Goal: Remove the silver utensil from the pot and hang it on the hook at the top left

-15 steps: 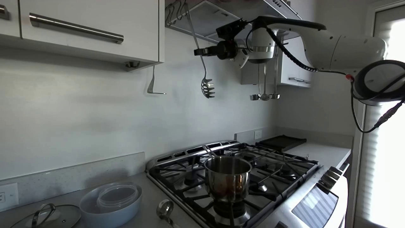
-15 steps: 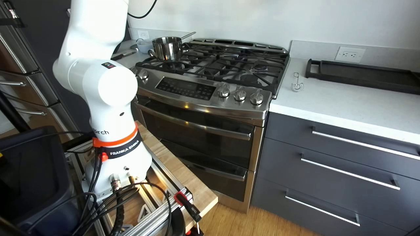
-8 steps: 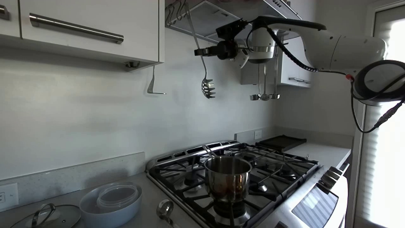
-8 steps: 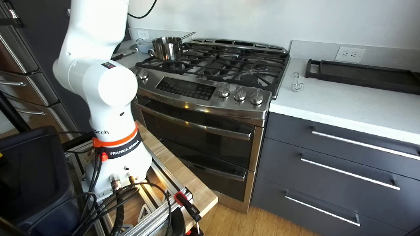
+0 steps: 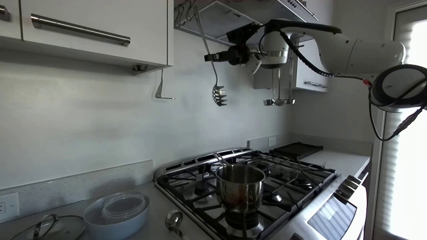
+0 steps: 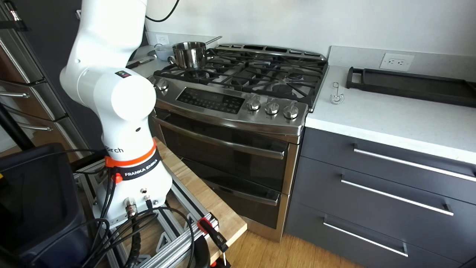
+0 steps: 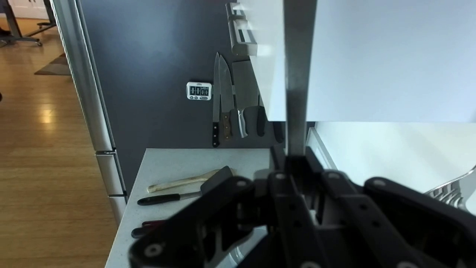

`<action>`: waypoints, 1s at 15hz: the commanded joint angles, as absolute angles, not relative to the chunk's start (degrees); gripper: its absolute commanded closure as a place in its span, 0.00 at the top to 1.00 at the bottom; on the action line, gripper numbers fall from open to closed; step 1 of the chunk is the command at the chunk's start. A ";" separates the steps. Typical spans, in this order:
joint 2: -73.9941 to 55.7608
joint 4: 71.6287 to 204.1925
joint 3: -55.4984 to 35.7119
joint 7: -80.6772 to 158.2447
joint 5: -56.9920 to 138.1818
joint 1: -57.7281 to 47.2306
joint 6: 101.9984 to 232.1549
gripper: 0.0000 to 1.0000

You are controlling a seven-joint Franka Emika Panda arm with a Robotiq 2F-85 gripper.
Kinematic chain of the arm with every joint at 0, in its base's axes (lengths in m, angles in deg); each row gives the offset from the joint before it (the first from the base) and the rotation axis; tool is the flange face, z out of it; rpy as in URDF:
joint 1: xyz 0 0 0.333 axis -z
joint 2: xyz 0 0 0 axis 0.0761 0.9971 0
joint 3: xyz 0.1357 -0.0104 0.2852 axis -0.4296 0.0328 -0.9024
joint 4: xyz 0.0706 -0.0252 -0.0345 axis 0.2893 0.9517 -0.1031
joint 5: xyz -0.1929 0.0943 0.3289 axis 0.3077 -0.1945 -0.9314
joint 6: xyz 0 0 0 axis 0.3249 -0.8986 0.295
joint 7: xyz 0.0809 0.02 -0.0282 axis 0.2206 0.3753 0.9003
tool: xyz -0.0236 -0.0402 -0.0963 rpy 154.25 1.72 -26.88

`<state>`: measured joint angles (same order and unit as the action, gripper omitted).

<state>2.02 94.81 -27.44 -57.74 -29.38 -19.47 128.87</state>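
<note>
Server (image 7: 298, 78): one, silver, head down, slightly tilted, well above the pot (image 5: 239, 191) and out of it. Gripper (image 7: 295, 154): jaws pinching the handle at mid-length, presumably so the top end is free to hang. Hooks (image 5: 180, 15): several, at the hood (image 5: 220, 21), near that end; touching or apart, I cannot tell. Ladle (image 5: 173, 220): lying at the edge of the counter (image 5: 159, 203) beside the stove (image 6: 230, 167), likely parked.

One stove (image 6: 230, 119); on the stove, one pot (image 5: 241, 191); left of the stove, one ladle (image 5: 172, 220), one lid (image 5: 68, 228), one timer (image 7: 198, 91) and five knife handles (image 7: 215, 134); right of the stove, one whisk (image 6: 336, 99), one griddle (image 6: 420, 85) and three drawers (image 6: 379, 178); higher than the stove, one hood (image 5: 230, 20) and one spaghetti spoon (image 5: 218, 94).
</note>
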 commanded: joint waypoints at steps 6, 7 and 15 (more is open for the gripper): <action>3.66 92.16 -27.42 -59.14 -27.71 -20.09 127.72 0.03; 3.68 91.88 -27.44 -59.12 -27.79 -20.07 127.74 0.03; 3.81 89.80 -27.52 -59.00 -27.77 -20.06 127.93 0.03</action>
<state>2.69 92.35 -27.44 -57.77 -28.86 -19.84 128.84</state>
